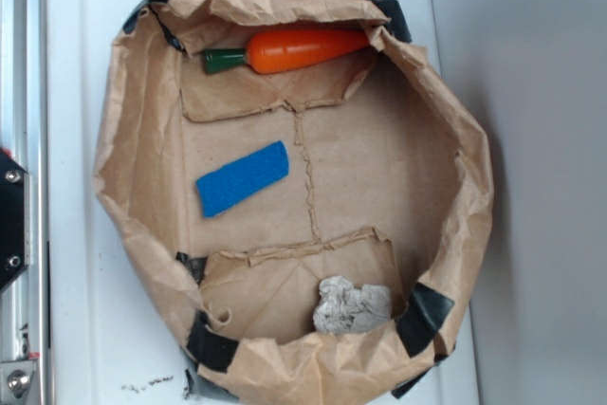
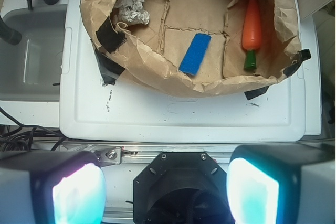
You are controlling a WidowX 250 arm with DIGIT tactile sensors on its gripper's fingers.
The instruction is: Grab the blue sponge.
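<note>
The blue sponge (image 1: 243,178) lies flat on the floor of a shallow brown paper bag tray (image 1: 123,139), left of its middle. From the wrist camera the blue sponge (image 2: 195,53) shows far ahead, inside the same bag (image 2: 157,72). My gripper (image 2: 165,190) hangs well back from the bag, over the robot's black base, with its two glowing pads (image 2: 79,195) wide apart and nothing between them. The gripper does not appear in the exterior view.
An orange toy carrot (image 1: 294,48) lies at the bag's far edge, and a crumpled grey-white paper wad (image 1: 351,306) sits near its front edge. The bag rests on a white lid (image 2: 184,114). A grey tub (image 2: 31,56) stands to the left in the wrist view.
</note>
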